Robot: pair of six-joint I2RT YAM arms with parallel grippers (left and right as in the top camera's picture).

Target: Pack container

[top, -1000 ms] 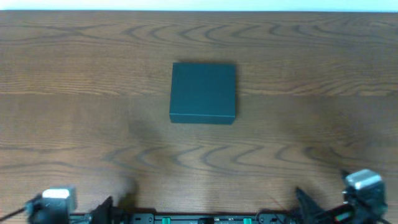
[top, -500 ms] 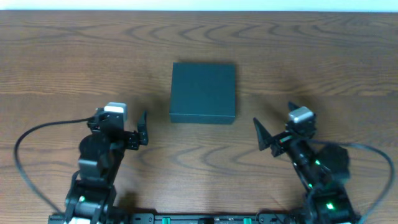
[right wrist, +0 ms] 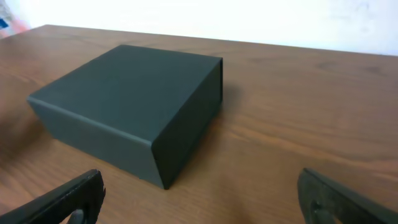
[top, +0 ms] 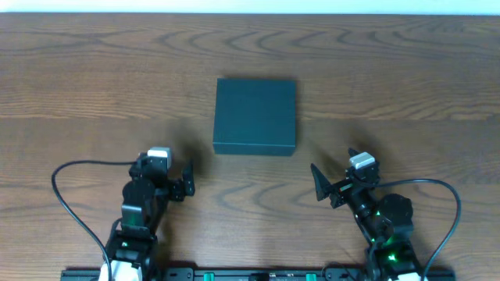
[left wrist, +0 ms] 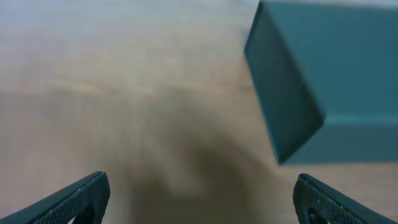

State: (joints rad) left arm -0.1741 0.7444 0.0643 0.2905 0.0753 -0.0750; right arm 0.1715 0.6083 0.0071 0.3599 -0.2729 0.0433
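The container (top: 255, 115) sits closed on the wooden table (top: 406, 70). The left gripper (left wrist: 200, 190) and the right gripper (right wrist: 200, 183) flank its near edge — both apart from it, jaws spread wide, holding nothing.

The brown wood-grain table (top: 94, 78) bears a square matte dark teal rigid box (top: 255, 115), lying flat with its lid shut. It sits ahead of both sets of jaws, forward-right of the left gripper (left wrist: 202, 183), forward-left of the right gripper (right wrist: 200, 177), touching neither.
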